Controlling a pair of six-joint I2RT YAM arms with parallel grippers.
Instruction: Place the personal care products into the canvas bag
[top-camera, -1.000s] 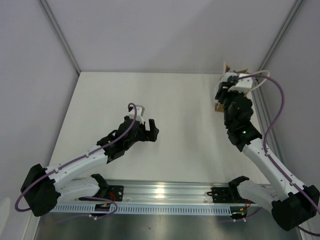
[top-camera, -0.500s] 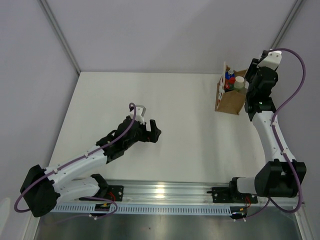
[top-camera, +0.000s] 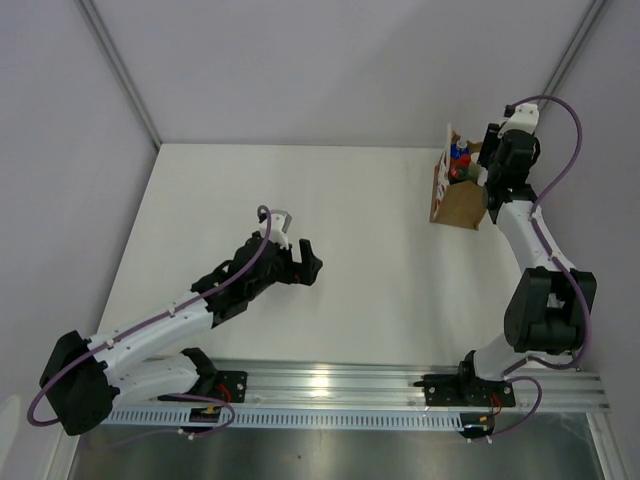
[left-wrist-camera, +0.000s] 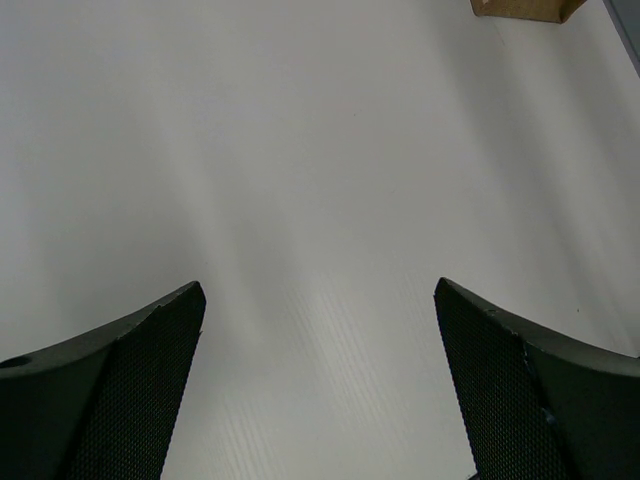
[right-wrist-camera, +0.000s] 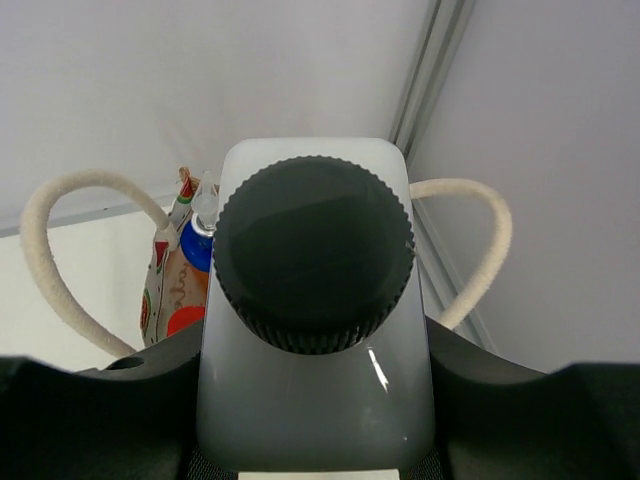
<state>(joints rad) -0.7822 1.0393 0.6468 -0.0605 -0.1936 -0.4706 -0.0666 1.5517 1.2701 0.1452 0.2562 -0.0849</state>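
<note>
Two arms are sharing a pale surface (top-camera: 340, 190), and only the right arm (top-camera: 538, 262) is changing. A second ago it was stretching low across the far right corner and hiding the canvas bag (top-camera: 457, 206). Half a second ago it was standing tall just right of the bag, leaving the mouth open to view. Now it is moving its elbow forward toward the far wall and bringing its wrist in against the bag's right rim. The left arm (top-camera: 170, 320) is lying where it was, mid-surface, its fingers (left-wrist-camera: 120, 390) spreading wide with nothing between them. The bag is standing upright in that far right corner. Its white cord handles (right-wrist-camera: 55, 250) are looping up on either side of the right wrist view, so the wrist is hanging close above or beside the mouth; which of the two I cannot tell. The right fingers (right-wrist-camera: 80, 410) are pressing in on the white-grey square bottle (right-wrist-camera: 315, 390), its black cap (right-wrist-camera: 314, 250) facing the camera. Past it, the orange-red bottle (top-camera: 458, 160) is sitting inside the bag, blue cap (right-wrist-camera: 198, 250) up. The olive-green bottle's whitish cap, plain half a second ago, is now hiding behind the wrist. By my reading, the last product is coming in for its drop, with lowering and release remaining.
</note>
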